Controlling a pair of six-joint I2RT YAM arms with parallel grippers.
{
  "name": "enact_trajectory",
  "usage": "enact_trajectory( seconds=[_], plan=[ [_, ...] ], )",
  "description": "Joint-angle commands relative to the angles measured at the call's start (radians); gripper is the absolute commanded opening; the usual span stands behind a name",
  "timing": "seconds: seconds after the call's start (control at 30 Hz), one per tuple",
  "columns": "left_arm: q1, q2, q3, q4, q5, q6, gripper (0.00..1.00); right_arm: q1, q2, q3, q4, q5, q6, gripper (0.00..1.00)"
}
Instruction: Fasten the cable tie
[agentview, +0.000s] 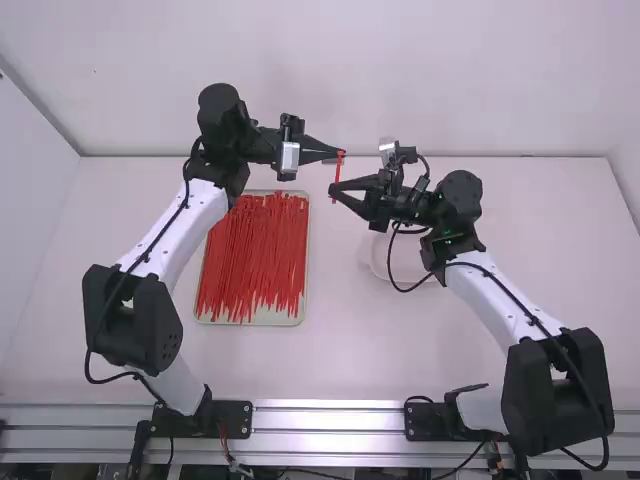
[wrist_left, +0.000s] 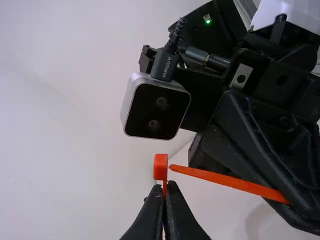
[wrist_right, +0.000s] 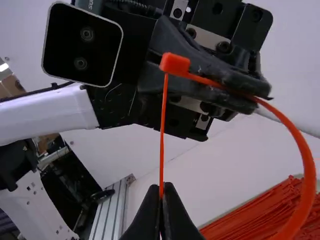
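Tray (agentview: 250, 322) of spare ties (agentview: 255, 250), on the counter (agentview: 380, 340). Left claw (agentview: 336, 155): pinching the cable tie (agentview: 338, 172) just under its head, aloft. Right claw (agentview: 338, 193): pinching the strap lower down. We judge the tip may skew off the head's slot if either grip twists.

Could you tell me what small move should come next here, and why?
Probably ease the right end effector forward, feeding the tail into the square head of the thin red plastic cable tie. The left end effector pinches it by the head, and the tail tip sits beside it, seemingly unthreaded.
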Motion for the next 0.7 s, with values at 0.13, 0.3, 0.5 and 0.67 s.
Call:
enact_trajectory(
  seconds=[0.13,0.3,0.5,0.67],
  plan=[
    [-0.003,-0.005,0.028,0.007,0.007,0.006,0.02,-0.004,0.006,0.030,0.003,0.001,0.018,0.00],
    [-0.003,-0.005,0.028,0.002,0.008,0.005,0.02,-0.002,0.006,0.029,0.003,0.002,0.018,0.00],
    [-0.003,-0.005,0.028,-0.036,0.027,0.032,0.02,-0.005,0.006,0.030,0.008,0.010,0.018,0.00],
    [-0.003,-0.005,0.028,-0.071,0.065,0.085,0.02,-0.004,0.006,0.030,0.034,0.015,0.019,0.00]
  ],
)
